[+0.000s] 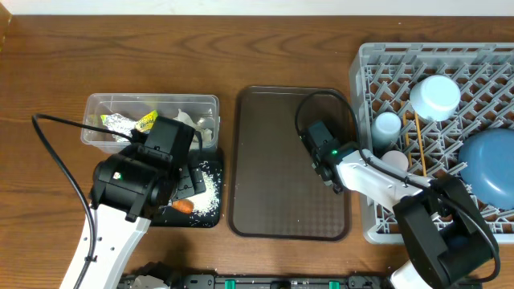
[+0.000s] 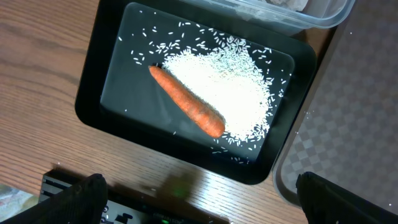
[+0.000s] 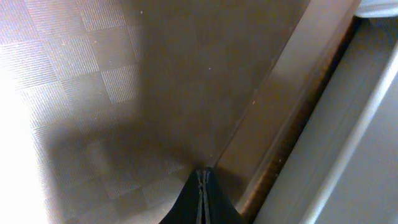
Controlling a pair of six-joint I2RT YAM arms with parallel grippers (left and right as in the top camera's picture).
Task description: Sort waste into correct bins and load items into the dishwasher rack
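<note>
The orange carrot [image 2: 188, 102] lies on a pile of white rice scraps [image 2: 230, 81] in the flat black tray [image 2: 112, 93]; the carrot also shows in the overhead view [image 1: 185, 206]. My left gripper [image 2: 196, 199] is open and empty, hovering above the tray's near edge. The clear tub [image 1: 100, 108] behind it holds the foil and yellow-green wrapper [image 1: 132, 122] and white tissues [image 1: 189, 119]. My right gripper [image 3: 203, 190] is shut and empty over the brown serving tray [image 1: 273, 168], by its right rim. The grey rack [image 1: 369, 72] holds the blue plate [image 1: 490, 160], cups [image 1: 435, 96] and chopsticks [image 1: 419, 140].
A cable [image 1: 56, 152] loops from the left arm across the table at the left. The rack's wall [image 3: 348, 124] stands close beside my right gripper. A black bar with a green light [image 2: 155, 214] runs along the table's front edge.
</note>
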